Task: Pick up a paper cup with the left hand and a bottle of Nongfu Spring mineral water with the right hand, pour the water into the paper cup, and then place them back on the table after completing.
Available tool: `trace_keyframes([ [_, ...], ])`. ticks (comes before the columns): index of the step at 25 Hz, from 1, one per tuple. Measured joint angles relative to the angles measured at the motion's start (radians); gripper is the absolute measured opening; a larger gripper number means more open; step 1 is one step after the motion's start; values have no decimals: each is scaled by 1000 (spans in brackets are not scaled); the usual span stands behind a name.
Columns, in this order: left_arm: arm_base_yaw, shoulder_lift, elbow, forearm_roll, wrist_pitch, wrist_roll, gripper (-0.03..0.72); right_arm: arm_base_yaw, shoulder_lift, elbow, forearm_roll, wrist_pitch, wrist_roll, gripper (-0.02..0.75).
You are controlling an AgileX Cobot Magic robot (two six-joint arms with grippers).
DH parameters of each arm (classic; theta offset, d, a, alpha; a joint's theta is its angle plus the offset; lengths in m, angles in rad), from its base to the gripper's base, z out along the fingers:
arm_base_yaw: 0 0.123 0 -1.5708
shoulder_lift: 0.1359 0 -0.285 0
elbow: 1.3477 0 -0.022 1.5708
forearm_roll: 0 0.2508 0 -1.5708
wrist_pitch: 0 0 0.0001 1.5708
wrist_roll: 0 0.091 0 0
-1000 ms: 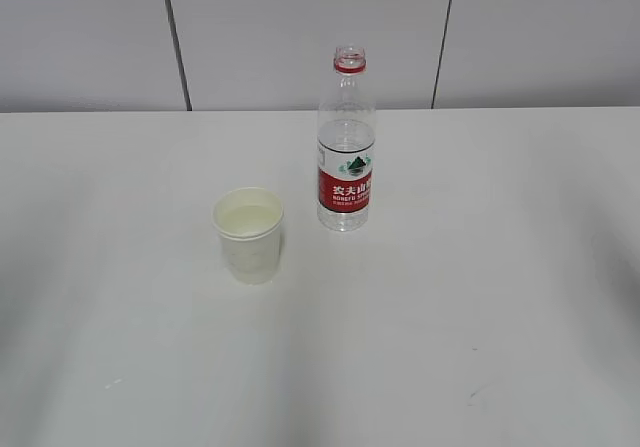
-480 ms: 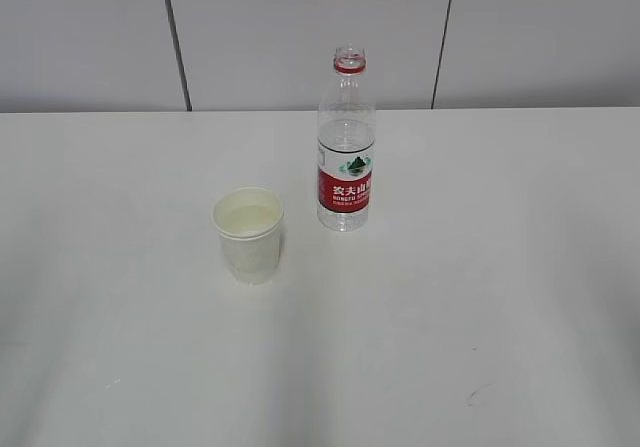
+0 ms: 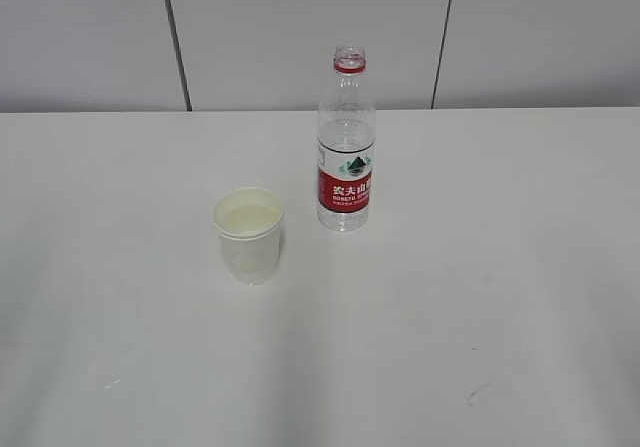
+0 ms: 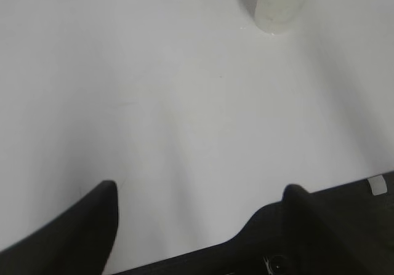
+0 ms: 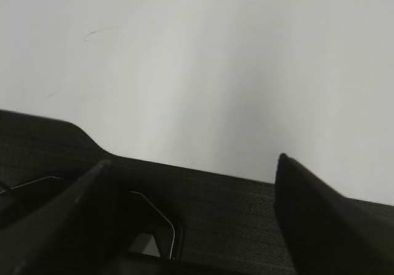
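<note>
Paper cup (image 3: 248, 235) upright on the white table (image 3: 480, 297), empty. Nongfu Spring bottle (image 3: 346, 142) upright just behind and right of the cup, not touching; cap off, red neck ring, red label, water to above the label. Neither arm appears in the exterior view. Left hand (image 4: 200, 192): 2 fingers spread apart, empty, over bare table, cup well ahead at the top edge (image 4: 282, 4). Right hand (image 5: 194, 164): fingers apart, empty, over bare tabletop.
</note>
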Motion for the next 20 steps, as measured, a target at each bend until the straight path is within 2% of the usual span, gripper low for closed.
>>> trace_keyframes([
  [9, 0, 0, 14, -1, -11, 0, 482, 2, -45, 30, 71, -67, 2, 587],
  [17, 0, -36, 14, -1, -12, 0, 479, 135, -54, 32, 75, -73, 4, 587],
  [20, 0, -66, 14, -1, -12, 0, 479, 152, -60, 32, 76, -73, 6, 587],
])
